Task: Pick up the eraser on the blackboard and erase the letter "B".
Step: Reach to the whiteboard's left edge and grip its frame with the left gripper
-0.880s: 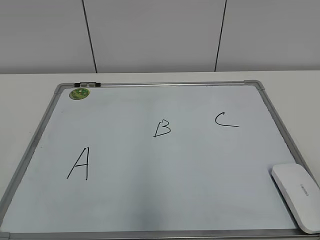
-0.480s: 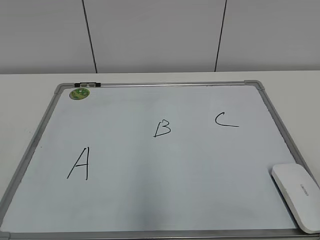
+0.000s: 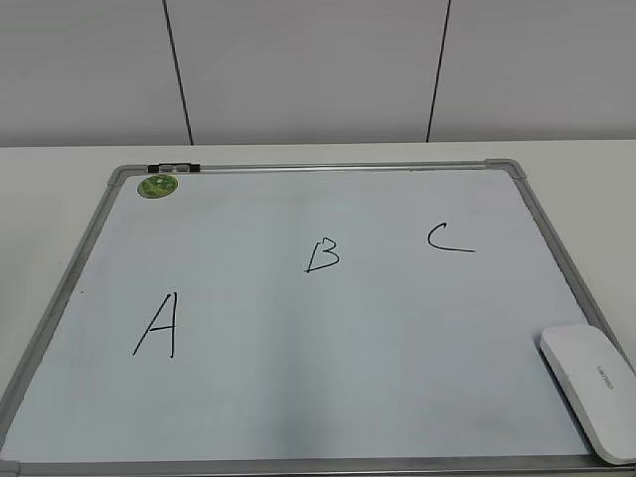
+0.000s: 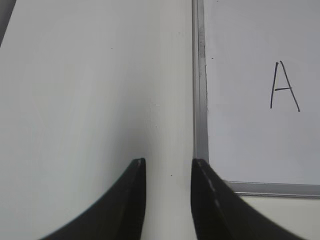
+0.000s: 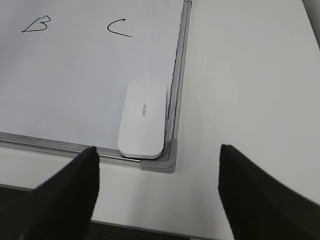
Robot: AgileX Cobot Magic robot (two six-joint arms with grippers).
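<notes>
Right now the right gripper hangs with its jaws spread wide and nothing between them, above the bench's near edge by the board's near right corner. Just beyond that gap lies the eraser, flat on the whiteboard, tucked into that corner with one long side against the right frame and its near end at the grey corner piece. Apart from it, further up the board, stands the letter "B", with the "C" between the two and closer to the right frame.

Meanwhile the left gripper hovers with its jaws set narrowly apart, empty, over bare bench just outside the board's near left corner; the "A" sits a little inside the frame there. A green magnet rests at the board's far left corner.
</notes>
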